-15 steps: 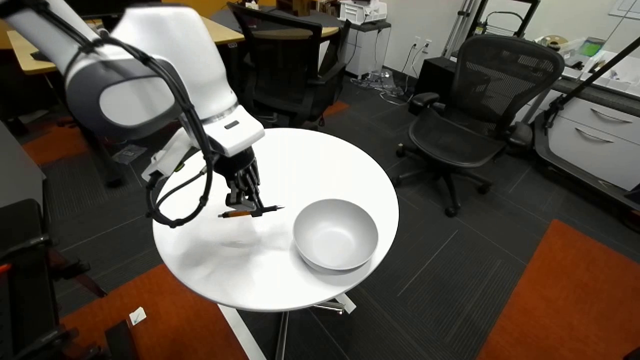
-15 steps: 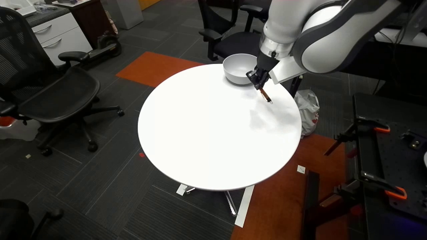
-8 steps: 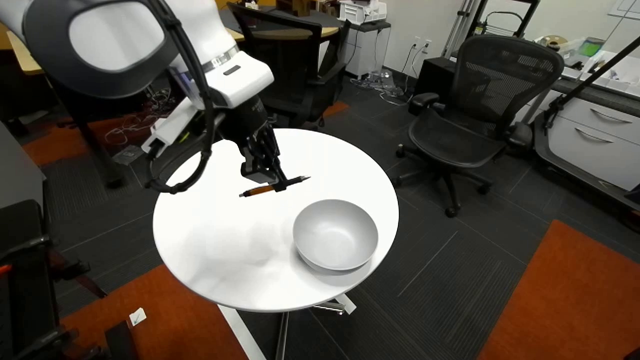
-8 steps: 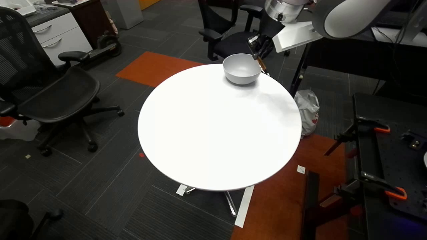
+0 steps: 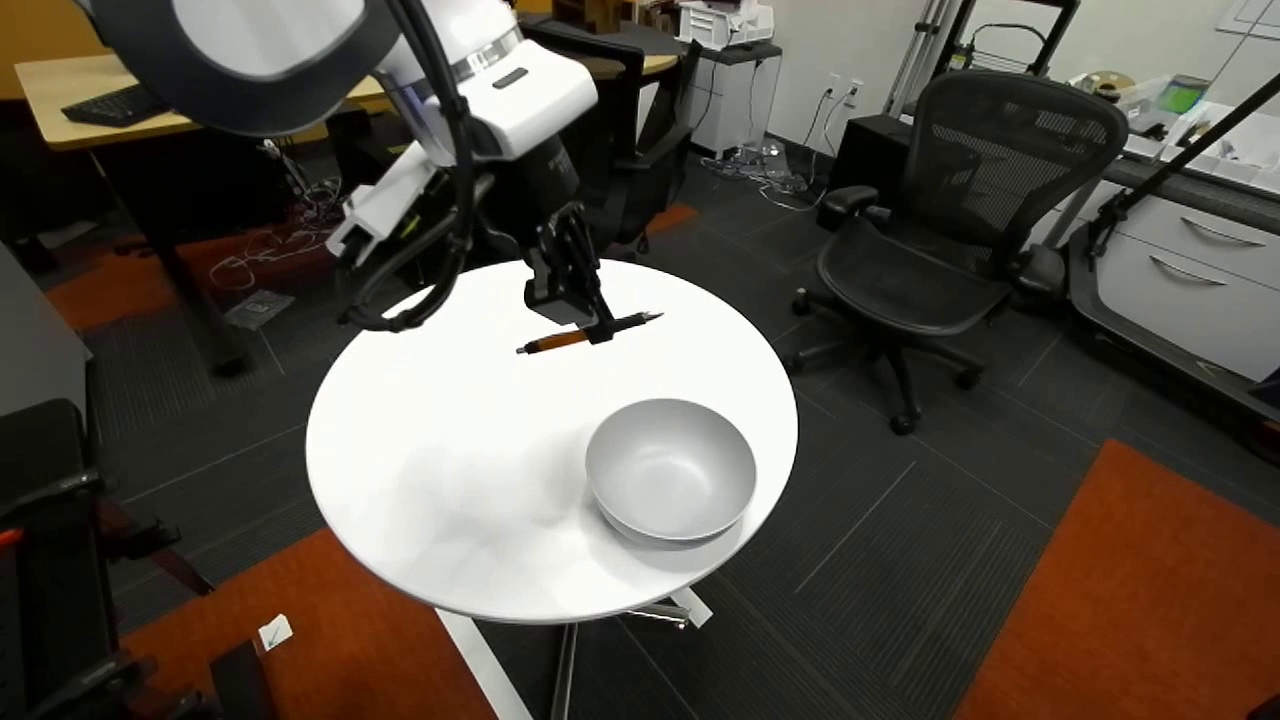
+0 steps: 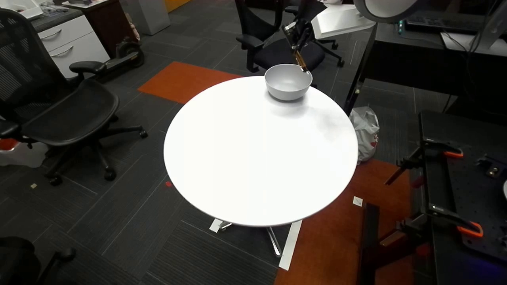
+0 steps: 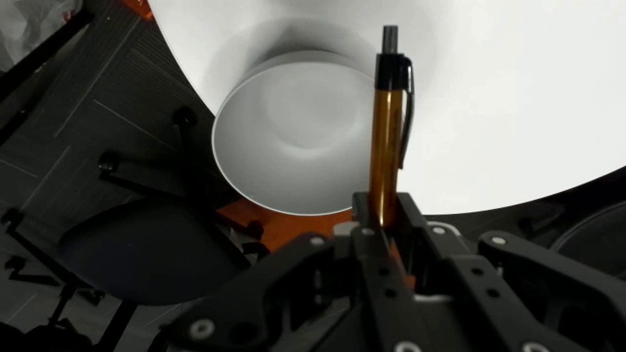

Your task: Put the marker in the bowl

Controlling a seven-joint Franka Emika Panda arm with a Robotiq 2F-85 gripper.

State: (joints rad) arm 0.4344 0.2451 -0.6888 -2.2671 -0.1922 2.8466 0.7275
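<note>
The marker, orange-brown with a black end and clip, is held between my fingertips; it shows in both exterior views and the wrist view. My gripper is shut on its middle and holds it raised above the table. The light grey bowl stands upright near the table's edge, with nothing seen inside. In the wrist view the bowl lies left of the marker, which overlaps its right rim in the picture. The marker's dark tip is hidden there.
The round white table carries the bowl close to its edge. A black mesh chair and a dark chair stand around it. A black cart with clamps is beside the table.
My gripper has risen from low over the table with the marker. It has moved up and right in an exterior view, up and slightly left in another. The bowl has not moved.
</note>
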